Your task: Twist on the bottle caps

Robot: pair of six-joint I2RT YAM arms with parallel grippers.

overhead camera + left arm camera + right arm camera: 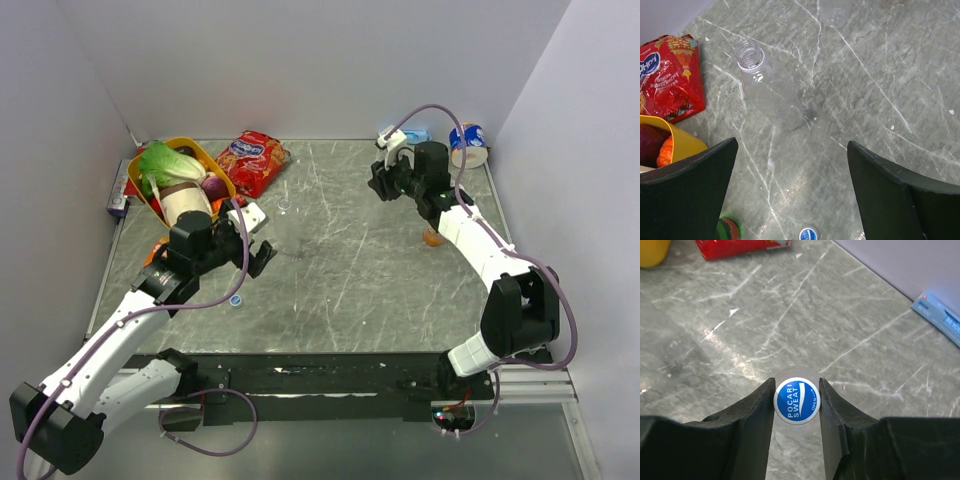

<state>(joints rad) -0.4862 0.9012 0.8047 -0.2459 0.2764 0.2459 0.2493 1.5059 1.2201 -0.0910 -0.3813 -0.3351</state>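
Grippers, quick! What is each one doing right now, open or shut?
Left gripper: open, holding nothing.
Right gripper: shut on the blue cap.

The left arm (pixel 120 330) angles forward with the left gripper (pixel 792 150) spread wide and empty, while the right arm (pixel 480 245) reaches far forward, the right gripper (pixel 379 182) pinching a blue cap (pixel 796 402).

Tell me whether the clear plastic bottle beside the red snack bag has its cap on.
Off: the clear plastic bottle has a bare, open threaded neck.
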